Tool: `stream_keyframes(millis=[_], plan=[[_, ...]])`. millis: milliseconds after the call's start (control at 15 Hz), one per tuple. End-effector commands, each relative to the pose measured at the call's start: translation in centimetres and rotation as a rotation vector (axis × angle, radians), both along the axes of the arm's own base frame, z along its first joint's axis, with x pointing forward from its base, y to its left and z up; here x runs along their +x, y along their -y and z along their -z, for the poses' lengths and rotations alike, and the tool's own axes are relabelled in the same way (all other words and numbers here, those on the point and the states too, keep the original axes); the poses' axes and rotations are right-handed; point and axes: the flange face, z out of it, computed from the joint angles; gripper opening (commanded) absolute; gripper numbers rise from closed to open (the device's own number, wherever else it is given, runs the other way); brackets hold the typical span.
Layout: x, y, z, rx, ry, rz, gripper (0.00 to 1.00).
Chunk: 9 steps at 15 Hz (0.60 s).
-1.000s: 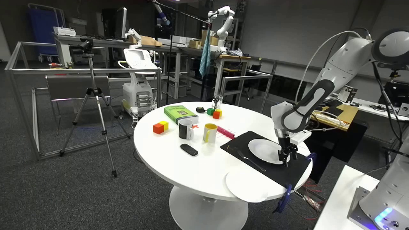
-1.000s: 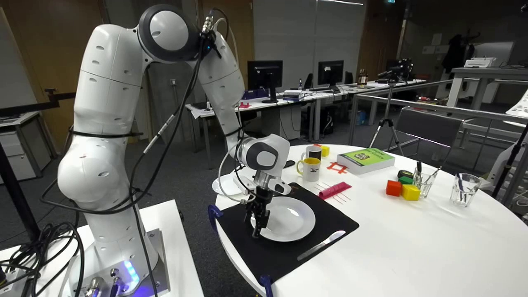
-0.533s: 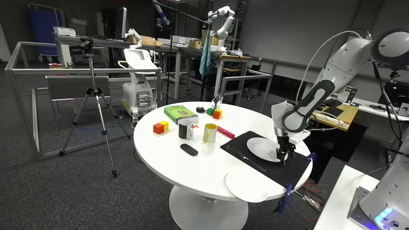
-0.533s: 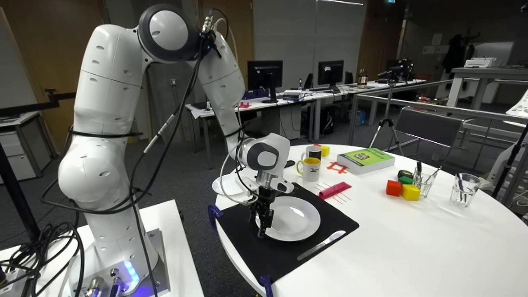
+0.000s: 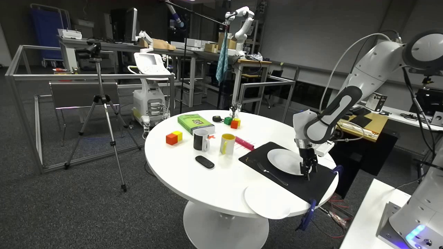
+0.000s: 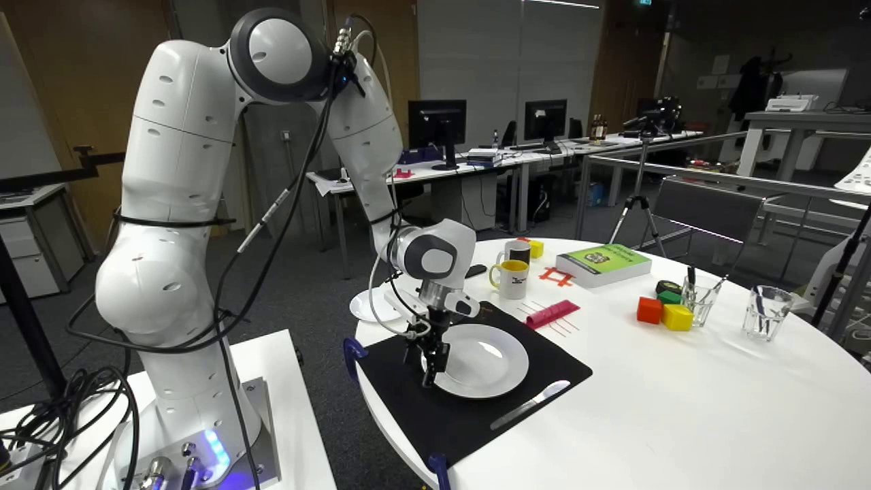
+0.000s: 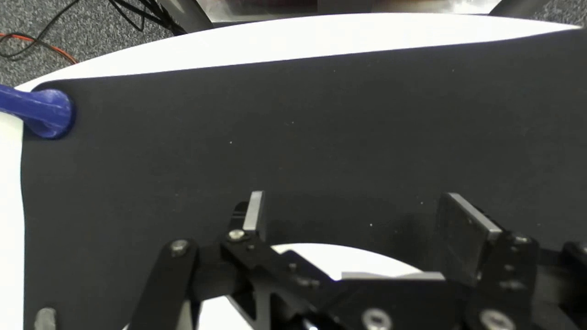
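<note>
A white plate [image 5: 283,160] lies on a black placemat [image 5: 303,188]; both also show in the other exterior view, the plate [image 6: 486,361] and the placemat [image 6: 408,401]. My gripper [image 5: 309,171] points down at the plate's rim on the robot's side, as it does here too [image 6: 429,376]. In the wrist view my gripper [image 7: 362,211] is open, with nothing between its fingers [image 7: 255,211]. The plate's rim [image 7: 330,256] shows below them, partly hidden by the gripper. I cannot tell whether the fingers touch the plate. A fork [image 5: 273,174] and a knife [image 6: 531,406] lie on either side.
Blue clamps [image 5: 306,216] grip the table edge at the placemat. A second white plate [image 5: 266,201] lies at the edge. Further off are a yellow-handled mug [image 5: 227,144], a black-and-white mug [image 5: 201,140], a green book [image 5: 196,123], coloured blocks [image 5: 173,137] and glasses [image 6: 765,314].
The plate has slid slightly away from the robot base, and my gripper moved the same way with it. In the last half second the gripper shifted slightly back; the plate stayed.
</note>
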Motion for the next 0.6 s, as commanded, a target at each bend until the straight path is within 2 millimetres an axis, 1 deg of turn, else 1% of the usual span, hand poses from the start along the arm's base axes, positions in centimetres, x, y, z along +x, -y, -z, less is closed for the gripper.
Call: stream_keyframes(millis=[0, 133, 400, 533], plan=[[-0.8, -0.3, -1.2, 0.067, -0.035, -0.083, 1.0], [-1.1, -0.3, -1.6, 0.096, -0.064, -0.126, 1.0], [-2.5, 0.5, -2.8, 0.131, -0.191, -0.225, 1.0], [-3.1, 0.8, -3.4, 0.127, -0.245, -0.243, 1.0]])
